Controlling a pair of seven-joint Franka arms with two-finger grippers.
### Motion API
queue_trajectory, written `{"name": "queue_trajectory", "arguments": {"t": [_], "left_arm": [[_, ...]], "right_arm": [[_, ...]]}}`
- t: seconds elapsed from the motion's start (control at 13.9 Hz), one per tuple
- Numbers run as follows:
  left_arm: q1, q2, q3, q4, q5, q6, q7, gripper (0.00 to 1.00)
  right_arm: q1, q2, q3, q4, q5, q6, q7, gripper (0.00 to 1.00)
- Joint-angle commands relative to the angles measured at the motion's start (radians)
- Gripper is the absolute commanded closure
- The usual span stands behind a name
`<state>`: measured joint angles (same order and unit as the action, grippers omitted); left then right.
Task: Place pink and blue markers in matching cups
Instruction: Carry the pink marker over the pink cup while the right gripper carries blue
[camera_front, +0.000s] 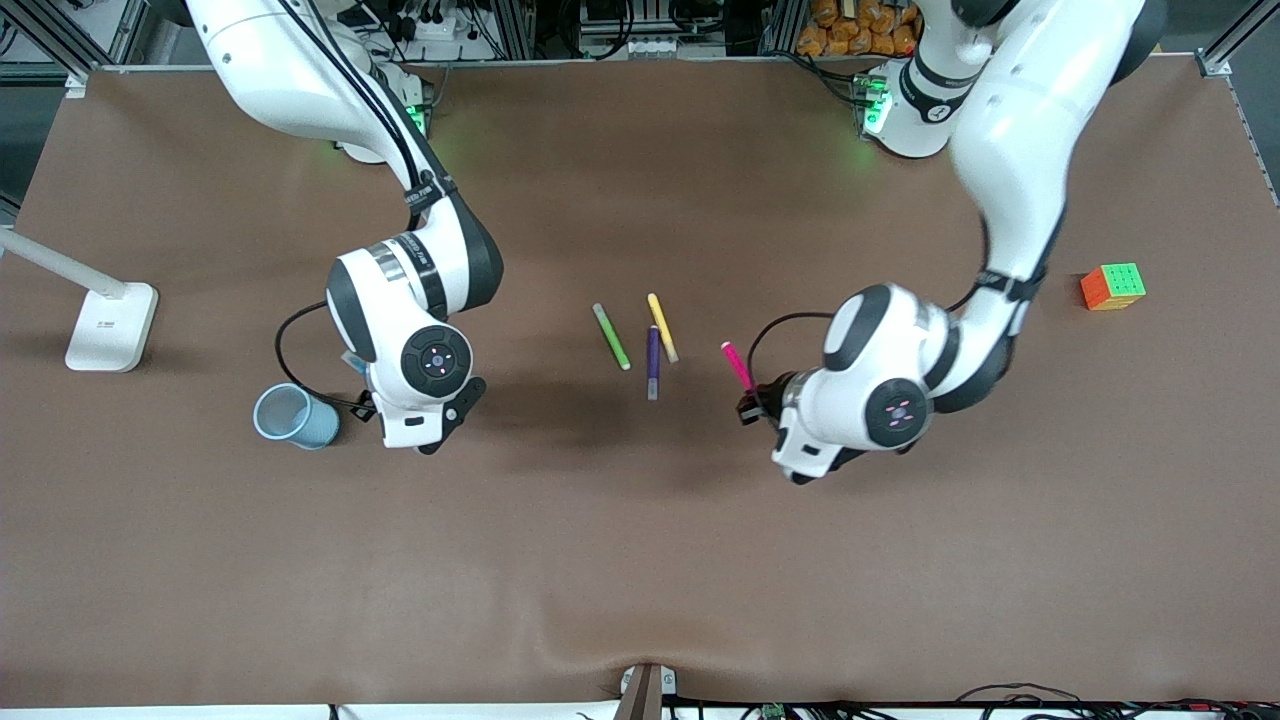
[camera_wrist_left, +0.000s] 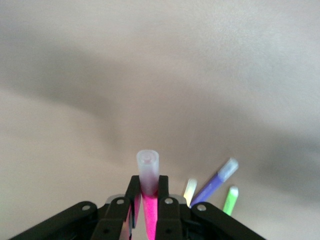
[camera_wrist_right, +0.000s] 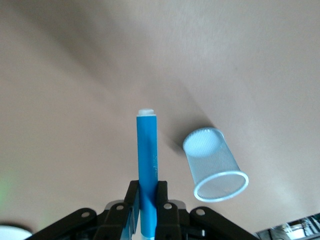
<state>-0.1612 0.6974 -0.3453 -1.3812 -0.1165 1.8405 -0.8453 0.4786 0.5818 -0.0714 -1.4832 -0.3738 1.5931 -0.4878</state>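
Front view. Arms: two. Left gripper (camera_front: 748, 408): one, clamped on one pink marker (camera_front: 737, 365), well above the table (camera_front: 640, 560) just beside the loose pens on the side toward the left arm's end. Right gripper (camera_front: 372, 400): one, largely hidden under its own wrist, just beside the blue cup. Blue cup (camera_front: 293, 416): one, standing on the table toward the right arm's end, mouth up. Loose pens lying on the table between the two arms: three, namely one green pen (camera_front: 611, 337), one yellow pen (camera_front: 662, 327) and one purple pen (camera_front: 653, 362); the yellow and purple lie touching or nearly so, the green a little apart toward the right arm's end. Puzzle cube (camera_front: 1113, 286): one, toward the left arm's end. White lamp base (camera_front: 112, 326): one, at the right arm's end. Pink cup: none seen here.

Left wrist view. Left gripper (camera_wrist_left: 148, 195): jaws narrow, closed on the pink marker (camera_wrist_left: 150, 212), whose pale cap sticks out past the fingertips. Pens on the table past it: three, yellow (camera_wrist_left: 189, 190), purple (camera_wrist_left: 216, 181), green (camera_wrist_left: 230, 199).

Right wrist view. Right gripper (camera_wrist_right: 148, 192): jaws narrow, closed on one blue marker (camera_wrist_right: 147, 155), pale tip outward. Blue cup (camera_wrist_right: 214, 162): one, mesh-walled, on the table near the marker, not touching it.
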Motion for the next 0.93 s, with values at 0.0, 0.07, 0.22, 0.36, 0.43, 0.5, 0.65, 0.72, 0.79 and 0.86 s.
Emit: {"name": "queue_trajectory", "arguments": {"t": [0.0,0.07,0.22,0.36,0.43,0.5,0.65,0.72,0.79,0.86], "left_arm": [[0.038,-0.151,0.011,-0.067,0.030,-0.098,0.003,1.00],[0.045,-0.195,0.009,-0.097,0.105,-0.104,0.008,1.00],[0.060,-0.271,0.008,-0.162,0.204,-0.103,0.012,1.00],[0.113,-0.335,0.005,-0.226,0.248,-0.087,0.017,1.00],[0.135,-0.373,0.002,-0.273,0.276,-0.058,0.035,1.00],[0.158,-0.412,0.002,-0.335,0.279,-0.009,0.063,1.00],[0.192,-0.507,0.002,-0.496,0.279,0.134,0.115,1.00],[0.212,-0.557,0.002,-0.575,0.281,0.210,0.144,1.00],[0.232,-0.591,0.002,-0.631,0.279,0.262,0.172,1.00],[0.253,-0.619,0.000,-0.678,0.281,0.302,0.199,1.00]], "right_arm": [[-0.029,-0.019,0.016,-0.008,-0.072,-0.057,-0.090,1.00],[-0.035,-0.020,0.016,-0.011,-0.109,-0.073,-0.107,1.00],[-0.060,-0.023,0.016,-0.017,-0.134,-0.079,-0.150,1.00],[-0.093,-0.042,0.016,-0.035,-0.157,-0.079,-0.181,1.00],[-0.115,-0.048,0.018,-0.043,-0.183,-0.078,-0.192,1.00],[-0.141,-0.048,0.019,-0.045,-0.192,-0.075,-0.204,1.00],[-0.202,-0.046,0.021,-0.045,-0.211,-0.055,-0.256,1.00],[-0.231,-0.046,0.022,-0.046,-0.214,-0.032,-0.282,1.00],[-0.250,-0.045,0.022,-0.052,-0.214,-0.007,-0.304,1.00],[-0.270,-0.045,0.024,-0.064,-0.214,0.019,-0.316,1.00]]}}
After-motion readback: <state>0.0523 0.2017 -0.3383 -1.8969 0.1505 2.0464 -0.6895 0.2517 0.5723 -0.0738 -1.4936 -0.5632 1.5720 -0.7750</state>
